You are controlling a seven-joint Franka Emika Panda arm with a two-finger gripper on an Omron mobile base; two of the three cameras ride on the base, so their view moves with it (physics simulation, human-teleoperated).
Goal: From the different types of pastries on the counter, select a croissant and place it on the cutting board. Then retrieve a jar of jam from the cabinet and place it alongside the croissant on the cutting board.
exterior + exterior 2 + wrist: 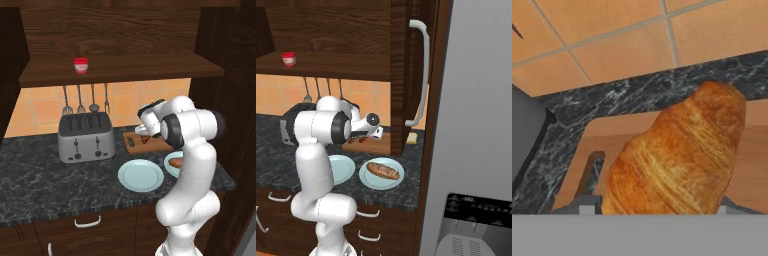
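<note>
My gripper (144, 134) is shut on the golden-brown croissant (677, 160), which fills the lower middle of the hand view and hides the fingertips. The croissant (145, 139) hangs low over the wooden cutting board (131, 146), at the back right of the counter (35, 175); I cannot tell whether it touches the board. The board's dark handle slot (592, 172) shows to the croissant's left. The red-lidded jar of jam (80, 65) stands on the open shelf of the cabinet (125, 72), up and to the left. The baguette-like loaf (382, 170) lies on a blue plate. A pale bread slice (412, 138) sits behind the cabinet door.
An empty light-blue plate (140, 175) lies in front of the board. A silver toaster (85, 136) stands to the left, under hanging utensils (85, 100). An open cabinet door with a white handle (423, 75) and a grey fridge (476, 125) close off the right side.
</note>
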